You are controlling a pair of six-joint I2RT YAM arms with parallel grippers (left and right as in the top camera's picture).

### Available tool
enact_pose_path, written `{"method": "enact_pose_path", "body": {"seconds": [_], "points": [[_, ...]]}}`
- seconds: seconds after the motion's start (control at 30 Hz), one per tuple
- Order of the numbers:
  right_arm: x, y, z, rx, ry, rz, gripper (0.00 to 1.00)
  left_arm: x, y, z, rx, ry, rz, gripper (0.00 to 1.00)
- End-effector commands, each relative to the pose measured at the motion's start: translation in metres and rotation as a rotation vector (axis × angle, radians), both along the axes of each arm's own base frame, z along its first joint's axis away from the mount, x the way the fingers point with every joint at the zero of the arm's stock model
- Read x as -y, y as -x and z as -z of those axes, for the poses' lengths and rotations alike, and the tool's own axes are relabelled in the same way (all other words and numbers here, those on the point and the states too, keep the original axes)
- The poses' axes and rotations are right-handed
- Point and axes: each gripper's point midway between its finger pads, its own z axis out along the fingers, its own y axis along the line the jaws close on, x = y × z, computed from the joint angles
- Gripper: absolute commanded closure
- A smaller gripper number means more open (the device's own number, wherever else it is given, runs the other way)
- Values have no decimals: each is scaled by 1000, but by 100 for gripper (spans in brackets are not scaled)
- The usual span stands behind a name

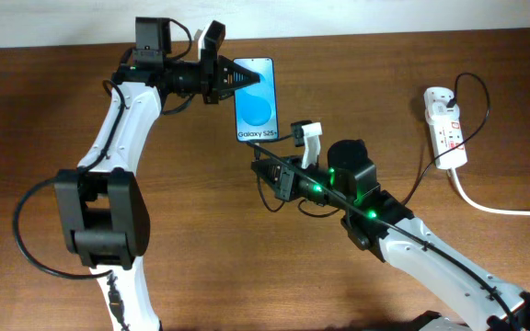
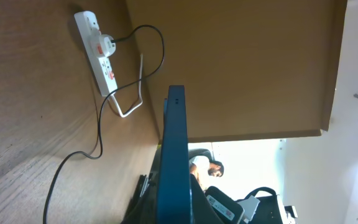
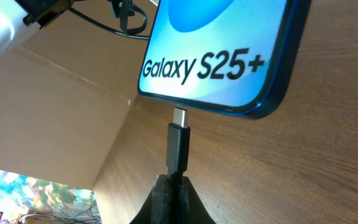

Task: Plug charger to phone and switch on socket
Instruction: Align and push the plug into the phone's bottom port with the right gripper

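Note:
The phone point(image 1: 255, 99) is held above the table with its blue "Galaxy S25+" screen up. My left gripper point(image 1: 231, 81) is shut on its far end; in the left wrist view the phone's blue edge point(image 2: 174, 155) runs out from between the jaws point(image 2: 173, 205). My right gripper point(image 1: 270, 170) is shut on the charger's black connector point(image 3: 178, 146). The metal tip sits just at the phone's bottom edge point(image 3: 229, 62); I cannot tell if it is inside the port. The charger cable point(image 1: 421, 175) runs to the white socket point(image 1: 445, 126) at the right. The socket also shows in the left wrist view point(image 2: 98, 53).
A thick white cord point(image 1: 495, 207) runs from the socket to the right edge. Both arms' black cables loop over the brown wooden table point(image 1: 201, 230). A white clip point(image 1: 309, 138) sits on the right arm next to the phone's bottom edge.

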Motion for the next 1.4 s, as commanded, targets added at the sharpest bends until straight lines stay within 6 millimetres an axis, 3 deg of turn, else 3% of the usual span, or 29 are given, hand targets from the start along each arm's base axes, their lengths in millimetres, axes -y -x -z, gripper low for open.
{"method": "enact_pose_path", "body": {"seconds": [0.0, 0.23, 0.63, 1.37], "points": [[0, -2, -16, 38, -18, -5, 96, -1, 5, -11, 17, 33, 30, 100], [8, -10, -16, 16, -29, 28, 96, -1, 5, -11, 17, 33, 30, 100], [5, -5, -17, 14, -39, -3, 96, -1, -4, -3, 29, -12, -16, 100], [5, -5, -17, 15, -39, -1, 96, 0, 3, -9, 24, 24, 21, 100]]}}
